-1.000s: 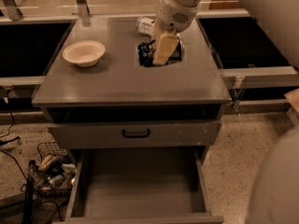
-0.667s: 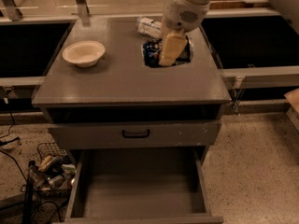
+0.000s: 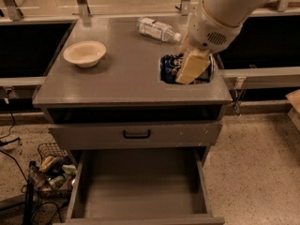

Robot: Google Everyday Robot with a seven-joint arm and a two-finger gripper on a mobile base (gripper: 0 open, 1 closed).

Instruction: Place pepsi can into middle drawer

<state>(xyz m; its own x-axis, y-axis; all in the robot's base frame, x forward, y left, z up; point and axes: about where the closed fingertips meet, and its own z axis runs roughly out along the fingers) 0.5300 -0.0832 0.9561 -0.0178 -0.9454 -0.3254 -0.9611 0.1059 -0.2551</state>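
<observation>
Movement is the news: over the last second the gripper (image 3: 187,72) has travelled from the back middle of the cabinet top (image 3: 126,78) toward its front right corner, and the pepsi can (image 3: 168,68) has gone with it. The can lies sideways between the jaws, which are closed on it, with one cream-coloured finger (image 3: 193,65) crossing its front. Since the can follows the arm, I judge the grasp to be holding. It now looks larger and lower in the camera view, which suggests it is off the surface, though whether it is truly clear of the top I cannot tell. The water bottle (image 3: 157,29) and the bowl (image 3: 84,54) lie where they did before (neither was disturbed by the pick). The middle drawer (image 3: 140,186) stands pulled out below, its grey floor bare, under the closed drawer front (image 3: 136,134) with the black handle. The can is not yet over that opening. What remains, as I read it, is to carry the can forward past the front edge, lower it and let go.
</observation>
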